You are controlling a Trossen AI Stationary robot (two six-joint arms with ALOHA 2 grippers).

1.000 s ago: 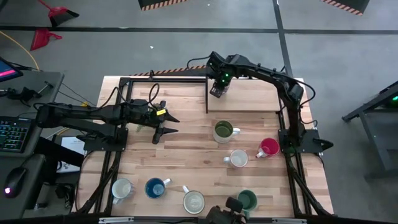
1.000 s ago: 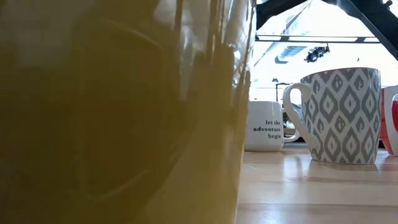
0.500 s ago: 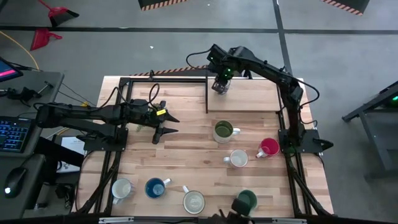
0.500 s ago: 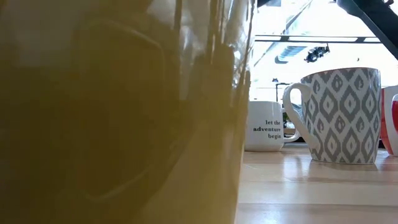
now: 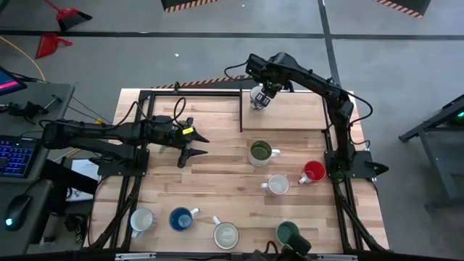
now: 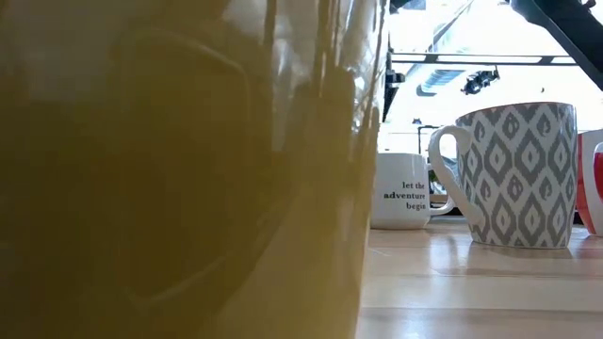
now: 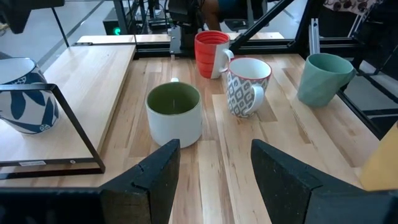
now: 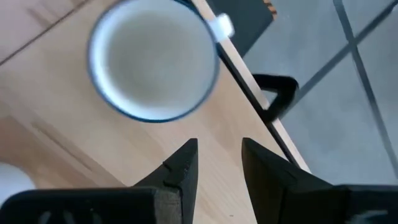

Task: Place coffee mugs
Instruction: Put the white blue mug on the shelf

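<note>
Altogether 8 coffee mugs (image 5: 260, 153) across 1 table (image 5: 217, 174).

A robotics lab or workshop, by every sign: bare grey concrete floor (image 5: 217, 65) with hazard-striped tape (image 5: 190, 5), a butcher-block wooden table (image 5: 217, 181) fenced by a black metal frame (image 5: 196, 92), two dark robot arms bolted at its sides. Beside it a desk with keyboard (image 5: 16, 156) and mouse (image 5: 16, 212); a red dustpan (image 5: 49, 45) and brush (image 5: 70, 16) on the floor.

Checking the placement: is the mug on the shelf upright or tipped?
Upright. The mug shows its round open mouth to the right wrist camera; it stands on the shelf, empty inside.
</note>
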